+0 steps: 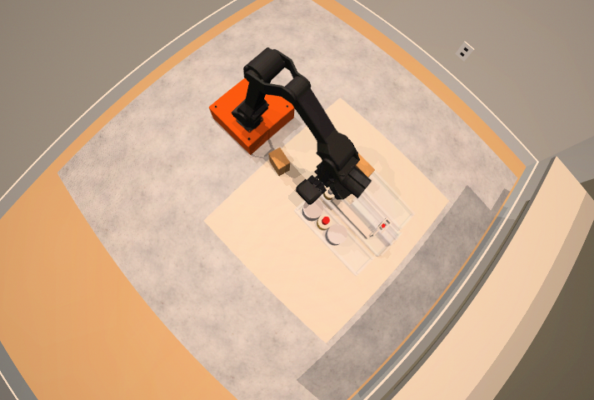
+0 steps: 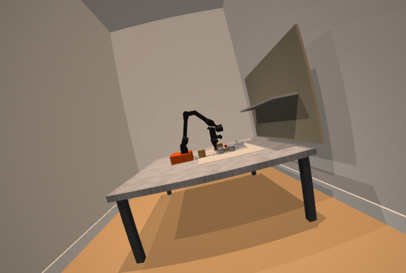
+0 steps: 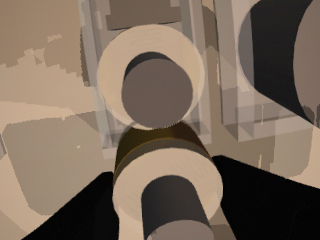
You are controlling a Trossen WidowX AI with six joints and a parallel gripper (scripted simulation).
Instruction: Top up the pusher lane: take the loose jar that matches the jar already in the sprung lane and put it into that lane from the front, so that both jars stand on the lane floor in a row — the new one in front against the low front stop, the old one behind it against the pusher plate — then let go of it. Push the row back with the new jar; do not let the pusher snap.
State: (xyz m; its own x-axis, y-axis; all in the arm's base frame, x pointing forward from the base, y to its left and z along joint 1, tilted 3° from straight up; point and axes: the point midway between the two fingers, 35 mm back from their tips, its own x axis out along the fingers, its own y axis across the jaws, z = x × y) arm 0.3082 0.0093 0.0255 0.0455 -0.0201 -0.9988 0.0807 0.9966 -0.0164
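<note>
My gripper (image 3: 163, 175) (image 2: 215, 147) is shut on a jar (image 3: 167, 150) with an amber-brown body, a cream lid and a grey knob. In the wrist view this jar is at the front end of the clear-walled pusher lane (image 3: 91, 45), overlapping its front edge. The lane jar (image 3: 150, 75), with a matching cream lid and grey knob, stands in the lane just beyond. Whether the two jars touch is unclear. The pusher plate behind the lane jar is hard to make out. The held jar's base and the front stop are hidden.
Beside the lane, a clear tray (image 1: 356, 272) holds two grey-lidded jars (image 1: 311, 211) (image 1: 335, 236) and a red-knobbed jar (image 1: 324, 222) between them. A wooden block (image 1: 279, 161) (image 2: 201, 153) stands near the orange base (image 1: 269, 108); another block (image 1: 366, 166) is beyond the arm.
</note>
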